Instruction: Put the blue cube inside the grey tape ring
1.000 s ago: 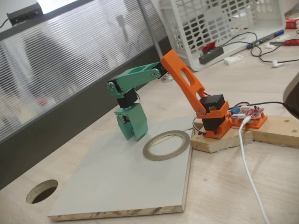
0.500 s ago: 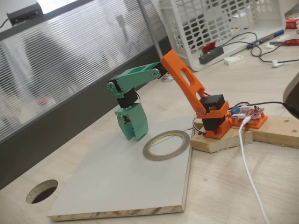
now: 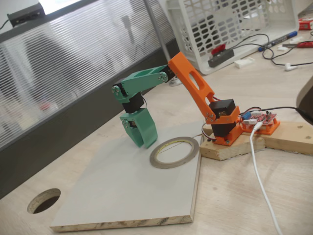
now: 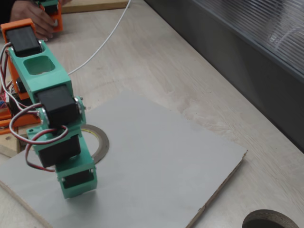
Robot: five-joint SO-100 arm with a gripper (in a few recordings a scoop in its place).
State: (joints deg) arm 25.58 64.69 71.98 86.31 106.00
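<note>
Swung slightly toward the grey tape ring (image 3: 174, 152), jaws closed, above the pale board (image 3: 112, 196).

Green gripper (image 3: 143, 141) on an arm with a green forearm (image 3: 142, 81) and an orange upper link (image 3: 191, 83); orange base (image 3: 226, 128) with black servo bodies. Grey-brown tape ring (image 3: 174, 152) with a yellowish inner rim, near the right edge of the pale grey board (image 3: 127, 191), whose cut edges show speckled tan chipboard. Light wood-grain table (image 3: 244, 196) with a dark round hole (image 3: 44, 200). White cable (image 3: 259, 171). White lattice-patterned basket (image 3: 230, 24). Red circuit board (image 3: 261, 119). Ribbed translucent grey panel (image 3: 73, 63).
</note>
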